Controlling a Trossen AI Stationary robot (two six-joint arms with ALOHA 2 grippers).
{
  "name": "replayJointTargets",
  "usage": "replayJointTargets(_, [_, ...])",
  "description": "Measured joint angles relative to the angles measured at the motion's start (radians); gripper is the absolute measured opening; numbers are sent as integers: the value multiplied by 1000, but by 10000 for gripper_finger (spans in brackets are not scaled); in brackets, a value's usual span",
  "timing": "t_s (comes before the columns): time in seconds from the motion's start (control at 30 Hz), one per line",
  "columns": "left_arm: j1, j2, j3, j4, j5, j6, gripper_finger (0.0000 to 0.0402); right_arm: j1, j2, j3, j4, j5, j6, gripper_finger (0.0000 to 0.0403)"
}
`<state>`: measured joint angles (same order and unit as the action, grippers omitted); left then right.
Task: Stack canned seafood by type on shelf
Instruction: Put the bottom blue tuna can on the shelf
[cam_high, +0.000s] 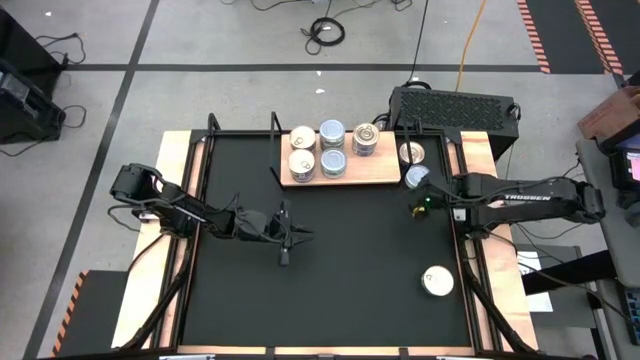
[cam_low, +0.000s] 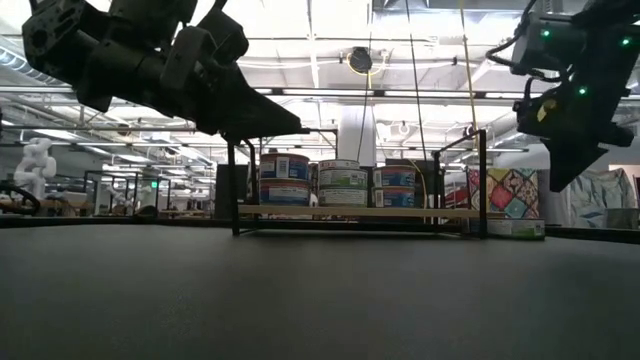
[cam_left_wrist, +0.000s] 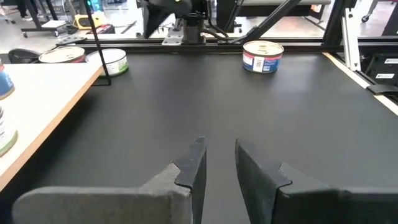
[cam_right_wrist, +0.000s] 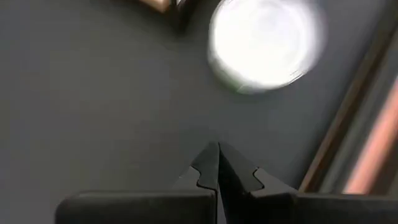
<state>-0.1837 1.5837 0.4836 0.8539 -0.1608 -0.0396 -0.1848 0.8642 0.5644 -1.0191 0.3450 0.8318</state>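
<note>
The right gripper (cam_high: 414, 208), fingers together and empty, hovers right of centre; 1 loose tin (cam_high: 417, 176) lies just above it, nearer this arm.

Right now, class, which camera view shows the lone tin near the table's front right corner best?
The left wrist view: the lone tin shows its top and red-and-blue label. The high view shows only its pale top. The low view does not show it, and the right wrist view shows a different tin.
</note>
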Motion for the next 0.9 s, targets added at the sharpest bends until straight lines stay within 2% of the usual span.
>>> replayJointTargets(0.13, [0,0,0,0,0,0,86,27,0,0,82,-179,-11,0])
replayJointTargets(0.23, [0,0,0,0,0,1,86,77,0,0,203,-242,-3,0])
replayJointTargets(0.47, [0,0,0,0,0,2,86,259,54,0,434,-315,126,0])
replayJointTargets(0.8, [0,0,0,-2,0,2,86,582,234,1,646,-326,372,0])
replayJointTargets(0.9, [0,0,0,-2,14,21,86,662,291,36,647,-326,432,0])
